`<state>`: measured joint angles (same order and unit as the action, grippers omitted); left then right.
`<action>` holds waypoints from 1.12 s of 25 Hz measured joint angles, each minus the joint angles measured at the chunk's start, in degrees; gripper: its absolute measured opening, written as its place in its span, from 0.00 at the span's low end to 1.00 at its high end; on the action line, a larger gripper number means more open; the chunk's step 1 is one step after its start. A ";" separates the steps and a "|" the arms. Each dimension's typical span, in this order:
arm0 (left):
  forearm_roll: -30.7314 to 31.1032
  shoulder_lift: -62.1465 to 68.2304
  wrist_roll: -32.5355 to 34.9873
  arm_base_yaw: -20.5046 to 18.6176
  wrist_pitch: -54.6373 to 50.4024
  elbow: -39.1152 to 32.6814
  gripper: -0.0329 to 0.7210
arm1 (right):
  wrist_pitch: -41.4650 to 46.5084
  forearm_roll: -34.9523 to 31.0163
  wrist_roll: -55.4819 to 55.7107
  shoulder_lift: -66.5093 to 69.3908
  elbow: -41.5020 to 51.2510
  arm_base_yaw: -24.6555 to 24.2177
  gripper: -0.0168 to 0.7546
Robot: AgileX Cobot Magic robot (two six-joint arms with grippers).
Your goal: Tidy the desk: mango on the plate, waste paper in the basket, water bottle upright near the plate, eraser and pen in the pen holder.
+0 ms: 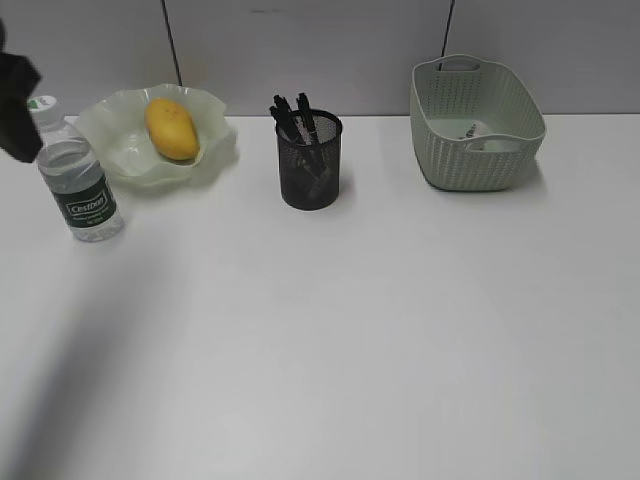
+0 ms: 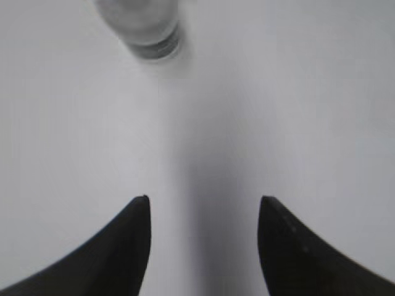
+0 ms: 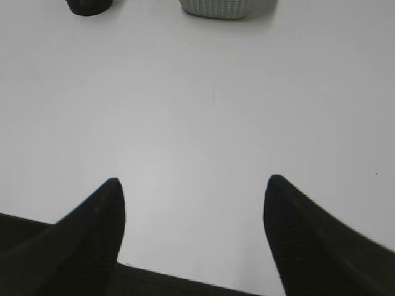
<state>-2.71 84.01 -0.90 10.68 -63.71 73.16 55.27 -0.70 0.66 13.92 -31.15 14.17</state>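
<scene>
The yellow mango (image 1: 172,128) lies on the wavy green plate (image 1: 118,150) at the back left. The water bottle (image 1: 76,180) stands upright just left of the plate; its blurred base shows in the left wrist view (image 2: 145,28). The black mesh pen holder (image 1: 310,165) holds dark pens (image 1: 292,115). The green basket (image 1: 475,150) at the back right holds a pale scrap of waste paper (image 1: 492,141). The eraser is not visible. My left gripper (image 2: 203,200) is open and empty above the desk, part of it at the left edge (image 1: 15,105). My right gripper (image 3: 192,182) is open and empty over bare desk.
The white desk (image 1: 350,340) stretches to the front. A grey wall with dark seams runs behind the objects. In the right wrist view the pen holder's base (image 3: 89,6) and the basket's base (image 3: 222,7) sit at the top edge.
</scene>
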 joint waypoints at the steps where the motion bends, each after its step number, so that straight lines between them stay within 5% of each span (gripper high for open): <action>1: -0.80 -3.42 0.90 -1.95 0.80 -2.95 0.61 | 0.00 0.00 0.00 0.00 0.00 0.00 0.74; 5: -2.40 -15.34 2.77 -7.40 5.09 -13.29 0.61 | 0.00 0.00 0.00 0.00 0.00 0.00 0.74; 15: -4.95 -49.90 3.07 -8.14 8.31 -29.91 0.61 | 0.00 0.00 0.00 0.00 0.07 0.00 0.74; 28: -4.00 -77.74 2.69 -8.14 -4.23 -34.72 0.61 | 0.00 0.00 0.00 0.00 0.11 0.00 0.74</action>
<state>-6.71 6.27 1.79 2.54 -67.93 38.44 55.27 -0.70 0.66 13.92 -31.04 14.17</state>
